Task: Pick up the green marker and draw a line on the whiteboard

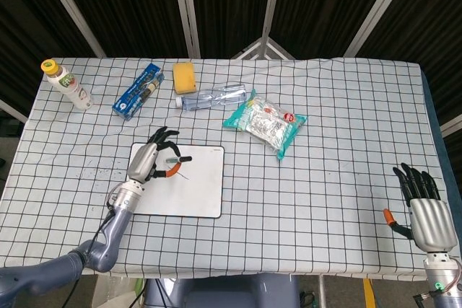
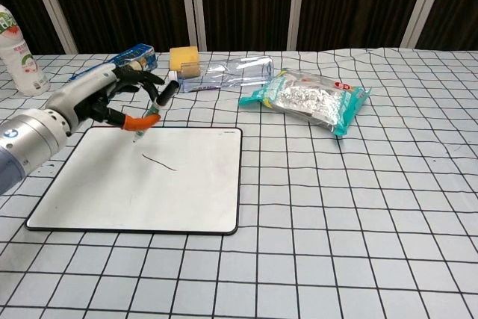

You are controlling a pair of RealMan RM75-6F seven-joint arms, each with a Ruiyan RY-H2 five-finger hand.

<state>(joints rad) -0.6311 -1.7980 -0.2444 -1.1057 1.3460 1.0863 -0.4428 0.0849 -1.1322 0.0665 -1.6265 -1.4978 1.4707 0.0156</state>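
Since a short dark line already lies on the whiteboard just below my fingertips, I judge drawing done; my left hand pinches the green marker (tip lifted); my right hand holds nothing, fingers extended.

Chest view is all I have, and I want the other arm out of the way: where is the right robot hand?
Observer: The right robot hand is at the near right corner of the table, far from the whiteboard.
Operator: Holding anything?
Observer: No, it holds nothing.
Operator: Is the bottle cut off at my left edge capped?
Observer: Yes, the white bottle has a yellow cap.
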